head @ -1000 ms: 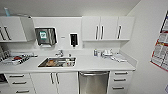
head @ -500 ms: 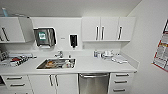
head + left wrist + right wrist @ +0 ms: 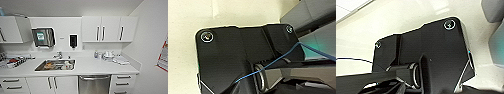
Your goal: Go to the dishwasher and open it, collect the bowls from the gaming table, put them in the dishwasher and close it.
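Dishwasher (image 3: 94, 84): stainless-steel front, door closed, set under the worktop's front edge, right of the centre; horizontal bar handle along its top.
Worktop (image 3: 95, 67): white, running the length of the kitchen wall to the right-hand corner.
Sink (image 3: 56, 65): steel basin sunk into the worktop left of the dishwasher, holding several items too blurred to identify; tap (image 3: 59, 54) at its back edge.
Back right corner of the worktop: a small cluster of pale items (image 3: 110, 55), not identifiable.
Left end of the worktop: a heap of mixed objects (image 3: 15, 61) with red parts.
Wall cabinets (image 3: 108, 28): white doors with dark bar handles, above the right half of the worktop.
Paper-towel dispenser (image 3: 43, 37): on the wall above the sink; a small dark dispenser (image 3: 73, 40) beside it.
Drawers (image 3: 122, 83): white, just right of the dishwasher.
Grippers: whether the fingers are apart or together cannot be told in either wrist view.
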